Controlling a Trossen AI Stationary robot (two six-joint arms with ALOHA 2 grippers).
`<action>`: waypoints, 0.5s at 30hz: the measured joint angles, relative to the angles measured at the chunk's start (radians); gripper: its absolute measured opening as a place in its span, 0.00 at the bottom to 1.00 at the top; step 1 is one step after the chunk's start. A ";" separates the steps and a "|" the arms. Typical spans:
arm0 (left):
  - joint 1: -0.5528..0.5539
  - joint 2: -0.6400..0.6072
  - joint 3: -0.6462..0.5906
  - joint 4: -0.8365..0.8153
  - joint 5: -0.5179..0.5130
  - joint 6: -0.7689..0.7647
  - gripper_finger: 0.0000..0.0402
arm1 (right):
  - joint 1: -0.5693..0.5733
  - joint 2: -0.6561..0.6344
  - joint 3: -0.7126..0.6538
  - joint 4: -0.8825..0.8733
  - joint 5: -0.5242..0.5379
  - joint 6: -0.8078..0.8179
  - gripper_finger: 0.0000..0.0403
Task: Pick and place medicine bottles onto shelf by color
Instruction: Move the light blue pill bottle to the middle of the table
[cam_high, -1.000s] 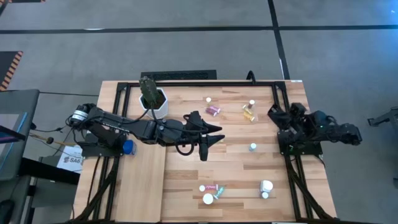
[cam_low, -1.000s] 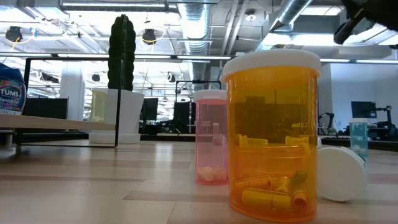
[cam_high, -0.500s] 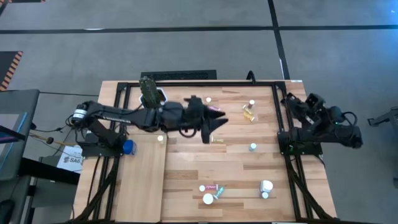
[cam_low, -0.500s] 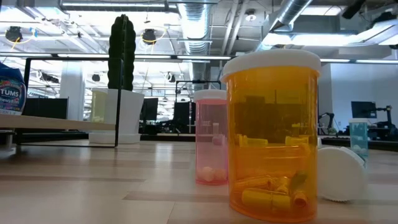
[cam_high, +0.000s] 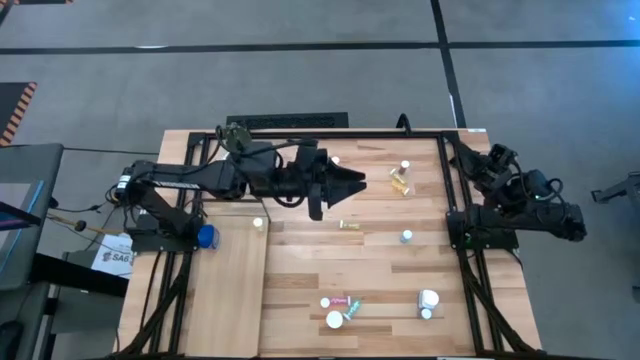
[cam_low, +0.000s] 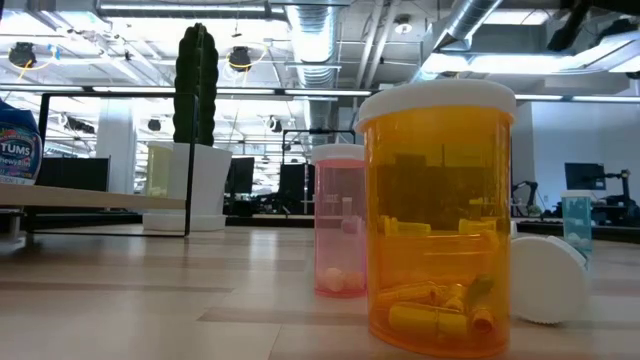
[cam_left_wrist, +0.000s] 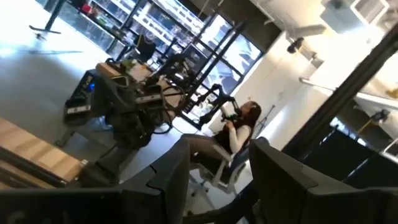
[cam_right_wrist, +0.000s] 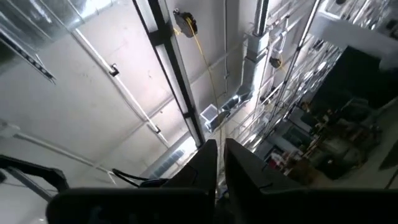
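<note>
My left gripper (cam_high: 352, 185) hangs open high over the far middle of the table; the left wrist view shows only the room between its fingers (cam_left_wrist: 171, 180). Medicine bottles lie scattered: a small amber one (cam_high: 348, 225) just nearer than the gripper, an amber one (cam_high: 400, 182), a teal one (cam_high: 406, 236), and a cluster (cam_high: 340, 305) near the front edge. One bottle (cam_high: 258, 222) stands on the far right corner of the pale shelf (cam_high: 225, 295). My right gripper (cam_right_wrist: 219, 162) is shut and points up by the table's right edge.
A white pot with a cactus (cam_high: 243, 150) stands at the far left under my left arm. A blue Tums bottle (cam_high: 206, 237) stands on the shelf, at its left edge. In the low view an amber bottle (cam_low: 435, 220) and a pink one (cam_low: 340, 220) stand close.
My left gripper has risen and gone toward the table's far edge, rolling as it went, its fingers open throughout. This has uncovered the small amber bottle and the bottle on the shelf. My right gripper has lifted and tipped upward at the right edge.
</note>
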 joint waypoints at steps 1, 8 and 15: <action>0.000 0.000 0.001 -0.011 -0.001 0.028 0.38 | 0.001 0.005 0.000 0.006 0.000 0.007 0.14; -0.024 0.009 0.000 -0.287 -0.008 0.002 0.38 | 0.006 0.052 0.000 0.114 -0.008 0.011 0.14; -0.068 0.007 0.000 -0.239 -0.062 0.079 0.38 | 0.010 0.120 0.014 0.233 -0.125 0.014 0.14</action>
